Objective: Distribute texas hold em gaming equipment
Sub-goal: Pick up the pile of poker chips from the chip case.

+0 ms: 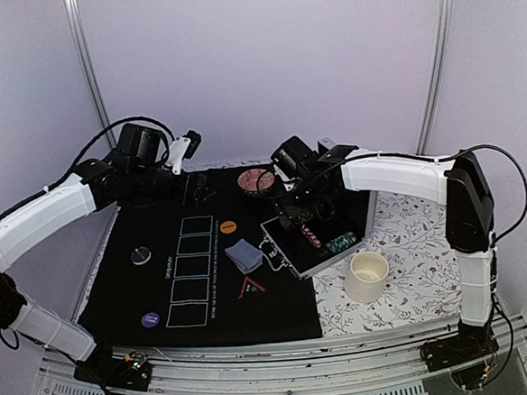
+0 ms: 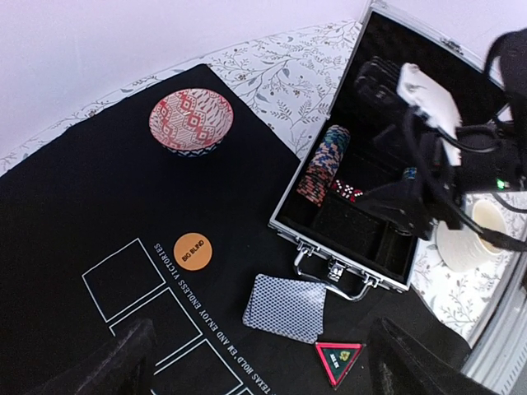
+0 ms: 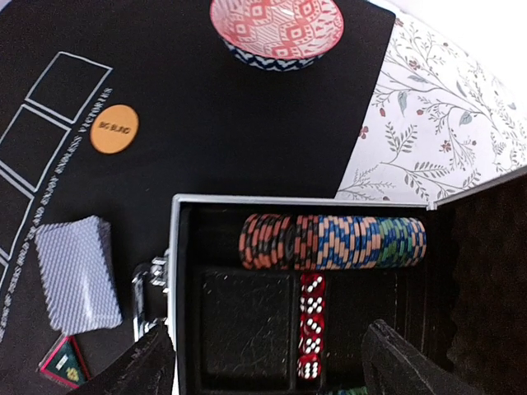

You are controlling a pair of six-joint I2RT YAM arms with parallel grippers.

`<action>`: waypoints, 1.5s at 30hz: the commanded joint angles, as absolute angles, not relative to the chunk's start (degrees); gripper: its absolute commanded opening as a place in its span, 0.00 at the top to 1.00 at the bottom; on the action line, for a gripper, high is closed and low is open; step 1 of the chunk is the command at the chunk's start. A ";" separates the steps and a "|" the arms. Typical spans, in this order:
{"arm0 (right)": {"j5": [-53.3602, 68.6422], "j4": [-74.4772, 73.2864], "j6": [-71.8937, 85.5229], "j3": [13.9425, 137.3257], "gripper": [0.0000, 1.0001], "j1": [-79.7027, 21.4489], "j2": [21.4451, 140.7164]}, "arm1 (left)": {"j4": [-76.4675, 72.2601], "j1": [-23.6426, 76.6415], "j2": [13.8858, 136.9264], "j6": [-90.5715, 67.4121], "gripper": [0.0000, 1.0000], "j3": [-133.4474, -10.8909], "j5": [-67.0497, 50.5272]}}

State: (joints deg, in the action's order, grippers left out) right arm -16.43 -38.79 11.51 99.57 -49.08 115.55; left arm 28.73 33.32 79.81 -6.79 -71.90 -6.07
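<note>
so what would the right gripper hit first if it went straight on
Probably the right gripper lands inside the open case, on or beside the red dice; depth is unclear.

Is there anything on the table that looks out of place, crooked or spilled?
Nothing is spilled or damaged. Only the deck of cards looks a little askew: it lies at an angle beside the case handle, outside the printed card boxes. The chips stand in a tidy row inside the open case.
</note>
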 commanded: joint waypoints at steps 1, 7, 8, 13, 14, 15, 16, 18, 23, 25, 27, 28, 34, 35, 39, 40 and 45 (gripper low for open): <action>-15.26 -40.97 10.14 105.99 0.18 -47.00 122.64 | 26.51 31.37 81.43 -5.48 0.09 -70.68 -8.88; -14.42 -39.65 8.18 107.88 0.18 -46.85 126.31 | 24.87 28.97 82.20 -5.51 0.09 -67.14 -10.41; -14.35 -39.56 7.89 108.03 0.18 -46.85 126.86 | 24.92 28.70 82.29 -5.53 0.09 -67.03 -10.55; -17.94 -42.00 7.74 110.86 0.22 -46.91 129.18 | 24.53 27.84 82.45 -5.36 0.09 -66.42 -10.63; -18.30 -42.97 8.01 111.03 0.22 -46.85 128.60 | 24.52 27.79 82.64 -5.34 0.09 -66.37 -10.49; -18.14 -44.08 8.11 110.97 0.22 -46.92 127.87 | 24.66 27.78 82.84 -5.38 0.09 -66.36 -10.54; -17.69 -45.20 8.17 110.65 0.24 -46.86 126.86 | 24.81 27.70 83.12 -5.36 0.09 -66.43 -10.68; -16.65 -47.37 8.29 108.58 0.26 -46.85 124.22 | 24.96 27.64 83.36 -5.28 0.09 -66.50 -11.06; -11.86 -52.20 7.37 101.21 0.28 -46.88 117.03 | 25.08 27.52 83.09 -5.10 0.09 -66.36 -10.92; -9.67 -55.17 7.05 99.51 0.28 -46.85 115.51 | 25.05 27.52 82.97 -5.10 0.09 -66.28 -10.97; -9.45 -57.35 7.18 97.39 0.27 -46.86 114.14 | 25.06 27.51 82.93 -5.10 0.09 -66.24 -11.13; -9.37 -57.82 7.12 95.55 0.27 -46.88 113.49 | 25.05 27.51 82.91 -5.10 0.09 -66.19 -11.22; -4.22 -56.56 5.75 93.17 0.43 -46.86 113.38 | 25.06 27.58 82.98 -5.01 0.08 -66.09 -11.49; -4.70 -56.23 5.64 93.31 0.44 -46.87 113.57 | 25.09 27.51 83.05 -5.01 0.09 -66.12 -11.37; -7.87 -55.60 5.38 95.66 0.43 -46.89 115.39 | 25.13 27.51 83.39 -5.01 0.08 -66.01 -11.65; -7.92 -54.81 4.95 96.50 0.43 -46.87 115.97 | 25.14 27.58 83.53 -5.01 0.09 -66.05 -11.79; -7.72 -54.09 4.22 99.73 0.43 -46.87 119.06 | 25.31 27.51 83.70 -4.75 0.08 -66.01 -11.01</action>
